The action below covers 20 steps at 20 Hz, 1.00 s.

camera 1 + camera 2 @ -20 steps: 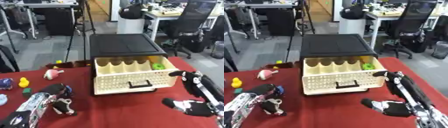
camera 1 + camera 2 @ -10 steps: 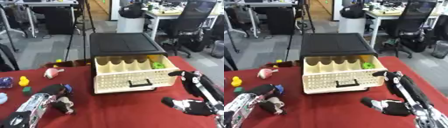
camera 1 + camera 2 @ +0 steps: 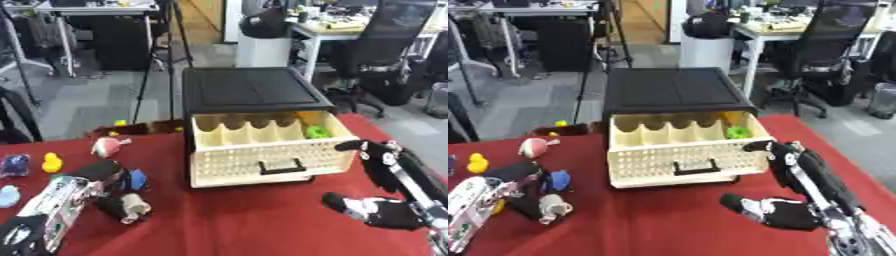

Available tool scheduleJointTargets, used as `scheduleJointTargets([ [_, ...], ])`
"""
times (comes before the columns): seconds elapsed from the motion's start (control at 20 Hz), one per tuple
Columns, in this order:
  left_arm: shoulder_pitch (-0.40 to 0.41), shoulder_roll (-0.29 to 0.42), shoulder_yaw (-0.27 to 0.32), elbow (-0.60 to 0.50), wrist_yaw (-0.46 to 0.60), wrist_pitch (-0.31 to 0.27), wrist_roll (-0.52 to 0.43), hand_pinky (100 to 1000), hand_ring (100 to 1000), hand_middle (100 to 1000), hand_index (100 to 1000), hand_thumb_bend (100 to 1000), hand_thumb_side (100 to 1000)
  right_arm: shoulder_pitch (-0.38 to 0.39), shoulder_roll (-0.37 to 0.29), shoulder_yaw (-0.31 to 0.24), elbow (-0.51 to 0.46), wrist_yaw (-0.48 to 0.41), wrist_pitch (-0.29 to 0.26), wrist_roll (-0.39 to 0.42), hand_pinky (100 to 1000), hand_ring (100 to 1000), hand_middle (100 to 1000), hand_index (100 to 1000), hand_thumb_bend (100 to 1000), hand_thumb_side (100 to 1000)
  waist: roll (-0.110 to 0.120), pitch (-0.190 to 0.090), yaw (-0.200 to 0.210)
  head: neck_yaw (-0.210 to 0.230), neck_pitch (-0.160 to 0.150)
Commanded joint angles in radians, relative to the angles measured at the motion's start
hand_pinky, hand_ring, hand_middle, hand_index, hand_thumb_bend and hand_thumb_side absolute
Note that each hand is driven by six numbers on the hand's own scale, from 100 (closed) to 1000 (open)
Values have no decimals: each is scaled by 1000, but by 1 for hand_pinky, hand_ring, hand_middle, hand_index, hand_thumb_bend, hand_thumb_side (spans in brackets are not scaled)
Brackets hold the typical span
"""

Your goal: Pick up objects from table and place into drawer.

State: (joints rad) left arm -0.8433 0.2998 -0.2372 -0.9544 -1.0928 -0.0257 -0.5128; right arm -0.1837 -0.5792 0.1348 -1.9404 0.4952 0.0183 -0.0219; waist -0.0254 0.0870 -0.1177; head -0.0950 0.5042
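A black cabinet (image 3: 254,87) stands on the red table (image 3: 227,220), its cream drawer (image 3: 267,160) pulled open. Something green (image 3: 317,132) lies in the drawer's right end. My left hand (image 3: 98,172) is at the lower left, open beside a small blue thing (image 3: 134,180). A yellow duck (image 3: 52,162) and a pink-and-white toy (image 3: 107,146) lie left of the cabinet, with a dark blue thing (image 3: 14,165) and a pale blue one (image 3: 5,196) at the left edge. My right hand (image 3: 381,213) rests open at the lower right, in front of the drawer's right corner, holding nothing.
A small yellow piece (image 3: 118,123) lies at the table's far edge behind the toys. Beyond the table are office chairs (image 3: 381,55), desks and a tripod on grey floor. My right forearm (image 3: 398,167) stands close to the drawer's right front corner.
Both hands stay about where they were. The whole picture and my left hand have shifted slightly.
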Motion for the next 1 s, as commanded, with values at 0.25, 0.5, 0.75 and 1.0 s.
scheduleJointTargets([
  [0.25, -11, 2, 12, 26, -1, 16, 30, 315, 377, 439, 617, 654, 431, -6, -17, -12, -6, -5, -1, 4, 100, 100, 165, 777, 802, 802, -2, -11, -4, -3, 6],
  [0.5, -7, -15, 16, 49, 2, 29, 81, 272, 344, 403, 578, 565, 373, -6, -14, -11, -5, -5, -2, 6, 100, 100, 165, 777, 802, 801, -3, -10, -7, -2, 5],
  [0.75, -6, -22, 17, 56, 15, 47, 130, 187, 271, 305, 484, 443, 304, -6, -12, -11, -4, -6, -2, 6, 100, 100, 165, 777, 801, 801, -4, -10, -8, -1, 5],
  [1.0, -4, -22, 19, 57, 31, 56, 151, 104, 197, 198, 385, 368, 286, -6, -12, -12, -3, -6, -2, 5, 100, 100, 165, 777, 801, 801, -5, -10, -9, 0, 5],
])
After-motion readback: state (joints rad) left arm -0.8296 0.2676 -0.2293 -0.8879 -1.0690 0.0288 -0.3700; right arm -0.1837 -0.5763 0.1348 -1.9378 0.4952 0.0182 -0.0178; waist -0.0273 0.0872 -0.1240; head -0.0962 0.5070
